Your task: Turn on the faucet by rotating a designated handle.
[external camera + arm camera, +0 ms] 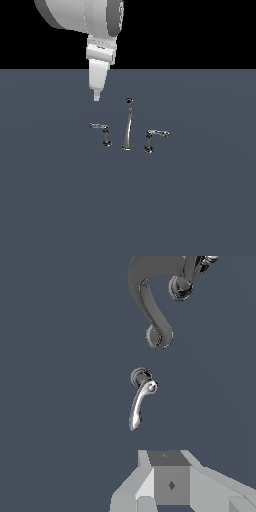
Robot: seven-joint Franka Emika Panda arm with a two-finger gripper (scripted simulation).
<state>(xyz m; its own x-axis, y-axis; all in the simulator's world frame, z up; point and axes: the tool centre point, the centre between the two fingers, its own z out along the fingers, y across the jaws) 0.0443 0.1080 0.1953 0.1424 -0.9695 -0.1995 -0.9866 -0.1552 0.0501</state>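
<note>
The faucet (128, 131) is a small chrome set on the flat grey floor, its tall thin spout ending in a dark round tip. The handle (100, 128) stands on the exterior view's left of the spout, its lever arm reaching leftward from a short post. My gripper (96, 96) hangs pointing down, above and a little behind the lever's free end, clear of it. Its fingers look pressed together and hold nothing. In the wrist view the handle (139, 404) lies ahead of the gripper (168, 458), with the faucet's curved spout (151, 308) beyond it.
A mirror-twin handle (156, 135) with its arm reaching rightward stands on the other side of the spout; in the wrist view this twin handle (185, 278) shows past the spout. The grey floor (60, 200) stretches around the set.
</note>
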